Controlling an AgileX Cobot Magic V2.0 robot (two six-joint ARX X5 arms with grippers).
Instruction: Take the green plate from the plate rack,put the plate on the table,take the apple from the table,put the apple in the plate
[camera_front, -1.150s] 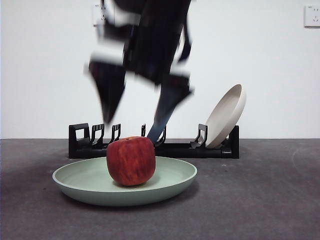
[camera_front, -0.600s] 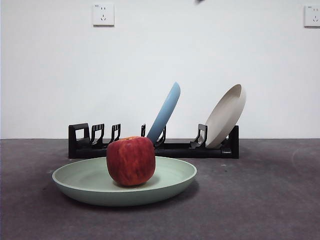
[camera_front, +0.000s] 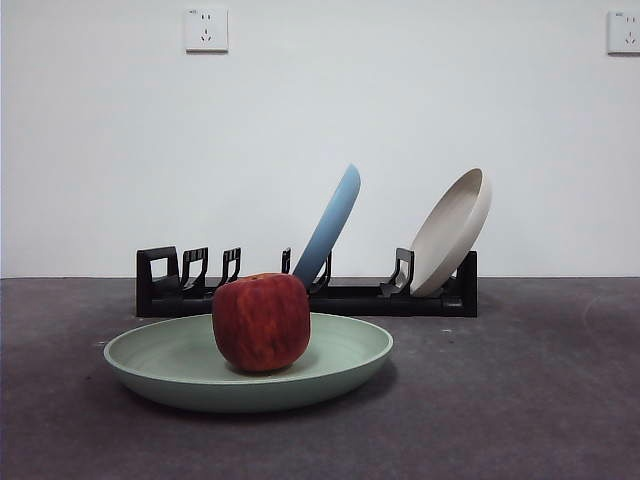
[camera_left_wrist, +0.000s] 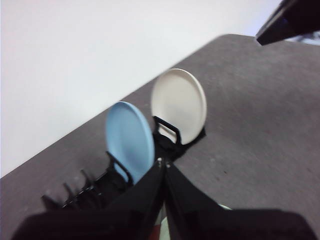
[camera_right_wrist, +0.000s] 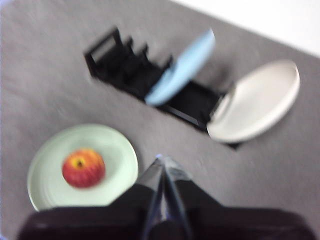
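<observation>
Red, blocky apple (camera_front: 261, 322) sitting upright inside the pale sage-green round plate (camera_front: 340, 372), lying flat on the dark grey matte table (camera_front: 520, 400). Behind, standing tilted in the long black plate rack (camera_front: 350, 297): light blue plate (camera_front: 330, 222), cream-white plate (camera_front: 452, 230). Hanging high above, jaws pressed together, gripping nothing: left gripper (camera_left_wrist: 163, 167), right gripper (camera_right_wrist: 161, 162).

No readable text, label or number anywhere (plates included).

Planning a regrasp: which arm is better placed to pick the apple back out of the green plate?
Probably left: the apple peeks out just beneath the shut left end effector, while the right end effector sees it off to one side.
</observation>
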